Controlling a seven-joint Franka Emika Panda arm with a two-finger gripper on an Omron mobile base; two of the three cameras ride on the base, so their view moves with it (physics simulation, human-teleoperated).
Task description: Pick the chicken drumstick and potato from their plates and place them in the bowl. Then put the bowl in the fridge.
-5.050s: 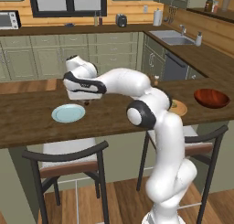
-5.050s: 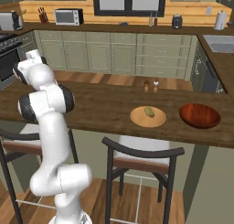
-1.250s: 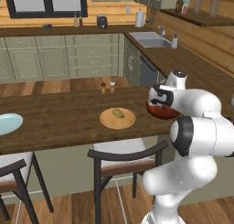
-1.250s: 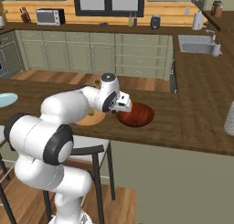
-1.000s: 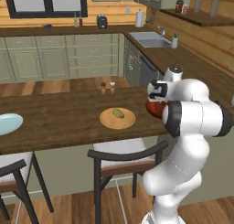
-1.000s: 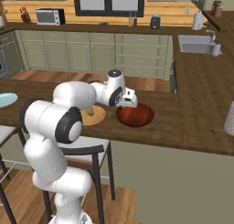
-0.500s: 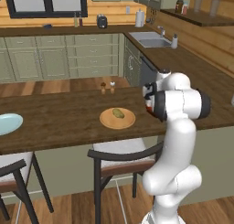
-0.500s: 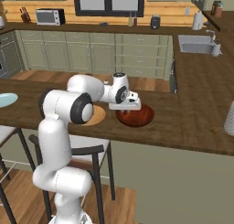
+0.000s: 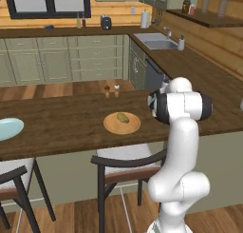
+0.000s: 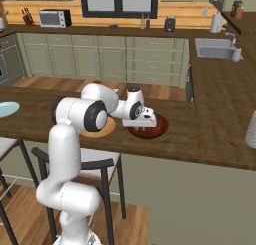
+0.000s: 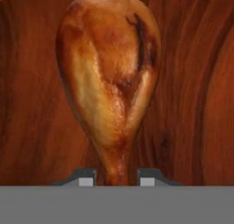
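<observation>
I'm working over a dark wooden counter [image 9: 61,125] in a kitchen of pale green cabinets [image 10: 100,61], with a sink [image 10: 216,48] off in the far corner. From the right base view the gripper [image 10: 148,118] sits low over the bowl [image 10: 160,127], at about 3 o'clock from the tan plate [image 9: 114,127], which carries the potato [image 9: 123,117]. The light blue plate [image 9: 8,129] lies bare, well apart at 9 o'clock along the counter.

In the hand view the chicken drumstick [image 11: 109,77] fills my sight against the bowl's reddish-brown wood — its long axis runs 12 to 6 o'clock, fat end at 12, thin bone end at 6, dropping right between the 2 fingertips [image 11: 84,178]. The tips stand a little apart on either side of the bone, and I can't tell whether they pinch it or have let go. My judgement: the drumstick is at or just above the bowl's floor, so the release is what matters here, then a straight lift clear before going for the potato.
</observation>
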